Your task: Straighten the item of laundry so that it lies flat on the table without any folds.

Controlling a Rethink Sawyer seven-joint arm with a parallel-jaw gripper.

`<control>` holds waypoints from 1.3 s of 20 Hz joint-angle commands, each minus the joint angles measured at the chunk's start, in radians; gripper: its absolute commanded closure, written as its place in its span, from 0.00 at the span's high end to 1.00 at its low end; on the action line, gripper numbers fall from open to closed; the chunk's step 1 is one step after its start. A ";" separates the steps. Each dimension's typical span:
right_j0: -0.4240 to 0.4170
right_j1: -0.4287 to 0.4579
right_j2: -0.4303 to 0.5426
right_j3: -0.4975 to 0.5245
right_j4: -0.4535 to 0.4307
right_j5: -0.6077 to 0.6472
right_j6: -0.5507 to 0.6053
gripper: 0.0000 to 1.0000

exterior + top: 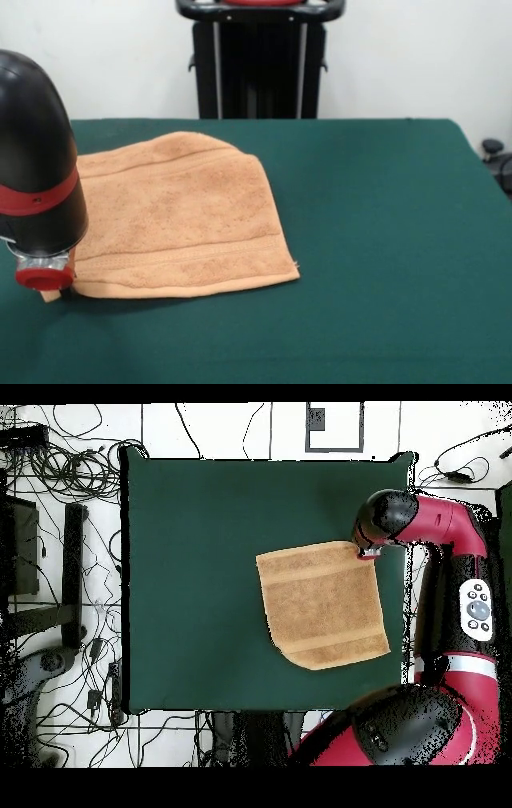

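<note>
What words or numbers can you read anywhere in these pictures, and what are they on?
There are none to read.
The towel has only woven bands, no label showing.
The green table is plain.
The button panel on the robot arm has marks too small to read.

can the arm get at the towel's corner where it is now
Probably yes: the red and black arm's pincer already sits at a corner of the light orange-tan terry-cloth towel on the dark green felt table, nothing between them.
</note>
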 commanded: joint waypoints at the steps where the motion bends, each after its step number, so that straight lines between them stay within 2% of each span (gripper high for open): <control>1: 0.067 -0.022 0.105 -0.007 -0.011 -0.102 -0.267 0.00; 11: 0.095 -0.081 0.076 0.084 -0.003 -0.111 -0.201 0.00; 19: 0.081 -0.087 0.125 0.104 0.030 -0.155 -0.275 0.00; 26: 0.055 -0.069 0.185 0.098 0.055 -0.165 -0.408 0.00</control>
